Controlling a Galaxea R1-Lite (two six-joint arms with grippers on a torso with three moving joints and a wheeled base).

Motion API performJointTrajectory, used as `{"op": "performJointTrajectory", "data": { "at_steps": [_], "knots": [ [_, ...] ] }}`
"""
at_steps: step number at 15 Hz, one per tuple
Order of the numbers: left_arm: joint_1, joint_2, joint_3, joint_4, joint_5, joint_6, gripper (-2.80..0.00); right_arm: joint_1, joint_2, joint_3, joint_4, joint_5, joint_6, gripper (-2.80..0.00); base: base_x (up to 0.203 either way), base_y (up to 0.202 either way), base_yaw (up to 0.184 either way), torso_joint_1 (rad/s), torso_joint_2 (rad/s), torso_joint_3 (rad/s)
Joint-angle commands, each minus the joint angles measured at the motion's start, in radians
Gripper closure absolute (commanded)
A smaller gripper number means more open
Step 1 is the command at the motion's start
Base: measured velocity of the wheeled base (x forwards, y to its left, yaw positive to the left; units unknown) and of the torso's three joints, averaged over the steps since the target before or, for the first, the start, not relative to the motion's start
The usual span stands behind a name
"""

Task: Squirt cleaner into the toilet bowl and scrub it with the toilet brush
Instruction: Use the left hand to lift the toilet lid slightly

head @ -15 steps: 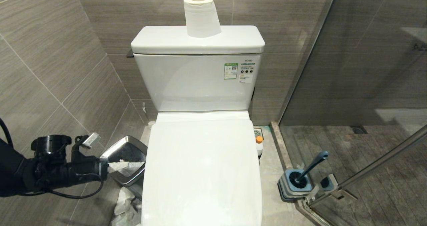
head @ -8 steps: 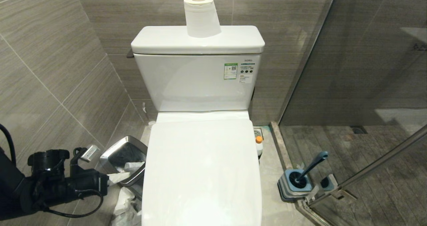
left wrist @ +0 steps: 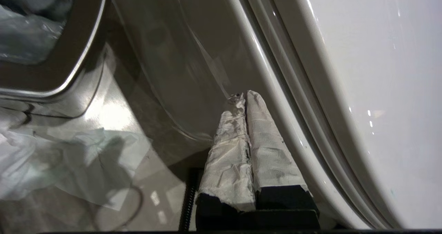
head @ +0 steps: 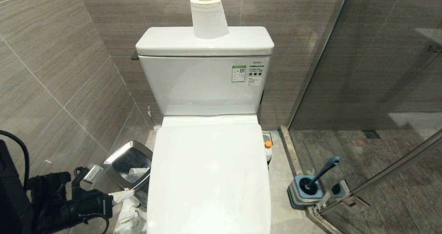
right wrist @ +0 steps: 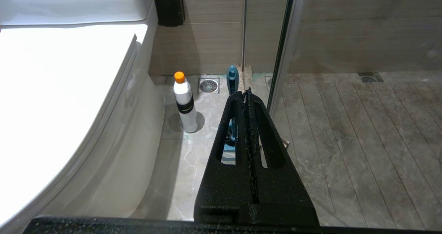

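Toilet bowl (head: 209, 178): standing centre against the tiled wall, its lid (head: 210, 168) lying flat and closed, so the inside is staying covered and no cleaning can begin yet.

Left gripper (head: 119, 196): sinking over the last second from beside the steel bin's (head: 119, 159) rim to a lower spot near the floor, at the bowl's left flank. In the left wrist view its cloth-wrapped fingers (left wrist: 266, 140) are pressing together, clenched on nothing, tips pointing at the seam under the seat edge. Judgement: the arm appears to be lining up to get under the lid edge and lift it; that reading is a guess from its position.

Right gripper (right wrist: 247, 96): hanging parked on the bowl's right side, black fingers closed together and empty, pointing nearly level toward the back wall.

Cleaner (right wrist: 185, 103): standing upright on the floor tiles just beside the bowl's right flank, orange cap on, untouched.

Toilet brush (head: 323, 173): resting in its square base (head: 300, 194) near the glass shower partition, handle leaning, untouched.

Paper roll (head: 208, 17): sitting on the tank top. Crumpled tissue (head: 129, 211): lying on the floor by the bin.

Progress: only just starting; lid, squirt and scrub all remaining.
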Motion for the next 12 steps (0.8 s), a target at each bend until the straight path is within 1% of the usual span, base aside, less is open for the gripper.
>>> {"op": "performJointTrajectory", "data": {
  "at_steps": [1,3,6,8,9,10,12],
  "knots": [
    [0.000,0.034,0.055,-0.036,-0.011,-0.001,0.00,0.000,0.000,0.025,-0.001,0.000,0.000,0.00,0.000,0.000,0.000,0.000,0.00,0.000],
    [0.001,0.068,0.062,-0.061,-0.016,-0.010,0.00,0.000,0.000,0.025,-0.001,0.000,0.001,0.00,0.000,0.000,0.000,0.000,0.00,0.000],
    [-0.001,0.096,0.082,-0.063,-0.017,-0.015,0.00,0.000,0.000,0.025,-0.001,0.000,0.001,0.00,0.000,0.000,0.000,0.000,0.00,0.000],
    [-0.002,0.084,0.082,-0.072,-0.018,-0.017,0.00,0.000,0.000,0.025,-0.001,0.000,0.000,0.00,0.000,0.000,0.000,0.000,0.00,0.000],
    [-0.001,0.074,0.082,-0.091,-0.018,-0.026,-2.80,0.000,0.000,0.025,-0.001,0.000,0.001,0.00,0.000,0.000,0.000,0.000,0.00,0.000],
    [-0.001,0.063,0.090,-0.113,-0.019,-0.040,-2.80,0.000,0.000,0.025,-0.001,0.000,0.001,0.00,0.000,0.000,0.000,0.000,0.00,0.000],
    [0.001,0.031,0.132,-0.121,-0.031,-0.069,-2.80,0.000,0.000,0.025,-0.001,0.000,0.001,0.00,0.000,0.000,0.000,0.000,0.00,0.000]
  ]
}}
